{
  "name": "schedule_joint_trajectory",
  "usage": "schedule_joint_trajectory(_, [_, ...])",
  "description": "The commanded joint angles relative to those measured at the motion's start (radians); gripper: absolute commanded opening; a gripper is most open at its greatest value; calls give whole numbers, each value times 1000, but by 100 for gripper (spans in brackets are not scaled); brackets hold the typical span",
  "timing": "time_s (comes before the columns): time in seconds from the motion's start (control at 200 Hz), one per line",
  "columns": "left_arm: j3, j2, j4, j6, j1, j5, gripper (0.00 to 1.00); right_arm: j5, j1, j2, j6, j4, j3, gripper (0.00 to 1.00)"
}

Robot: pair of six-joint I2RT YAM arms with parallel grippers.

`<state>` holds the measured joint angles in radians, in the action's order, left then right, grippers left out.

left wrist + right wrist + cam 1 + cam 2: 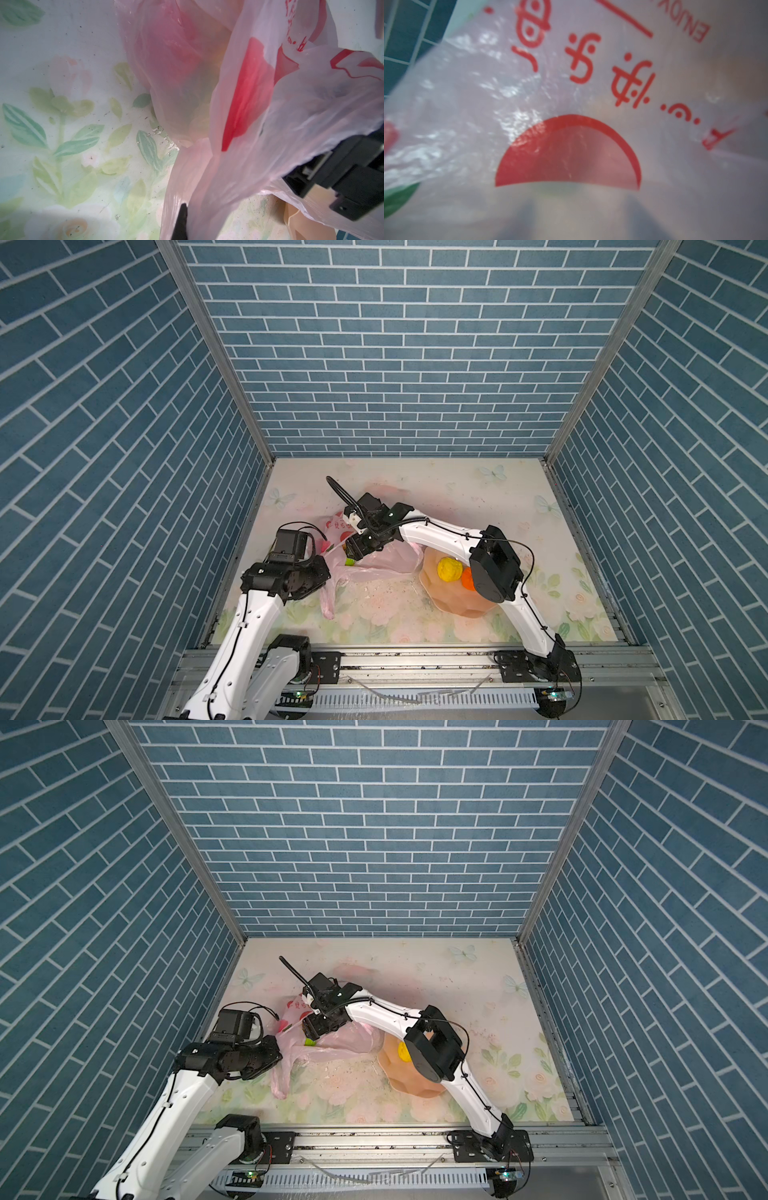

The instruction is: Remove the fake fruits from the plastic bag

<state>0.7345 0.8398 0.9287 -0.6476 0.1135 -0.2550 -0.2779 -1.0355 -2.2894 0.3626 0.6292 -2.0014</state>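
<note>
The pink plastic bag lies crumpled at the left of the mat. My left gripper is shut on the bag's film near a handle; in the left wrist view one black finger presses against the film. My right gripper reaches into the bag's mouth. Through the printed film its two dark fingers stand apart, open. A green fruit peeks out just below it. Other fruits in the bag show only as blurred colours.
A peach scalloped bowl sits right of the bag, partly under the right arm. It holds the wrinkly yellow fruit and the orange tangerine. Blue brick walls close in three sides.
</note>
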Motion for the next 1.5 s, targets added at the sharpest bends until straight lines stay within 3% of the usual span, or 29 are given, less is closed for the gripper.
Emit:
schedule_joint_trajectory(0.0, [21,1,6,1,-5,1,0,-47,3,-17,13,-14,-65,70])
schedule_joint_trajectory(0.405, [9,-18,-18,-9,-5,8,0,-104,3,-133,6,49,-205,71])
schedule_joint_trajectory(0.79, [-33,-24,-76,-39,-5,-1,0,-119,3,-179,-9,112,-217,73])
schedule_joint_trajectory(1.02, [-86,-36,-100,-60,-5,-18,0,-96,5,-195,18,47,-206,72])
schedule_joint_trajectory(1.165, [-111,-54,-106,-76,-5,-27,0,-72,5,-175,32,-20,-165,68])
schedule_joint_trajectory(1.495, [-107,-49,-134,-83,-5,-18,0,-46,14,-114,26,-45,-95,48])
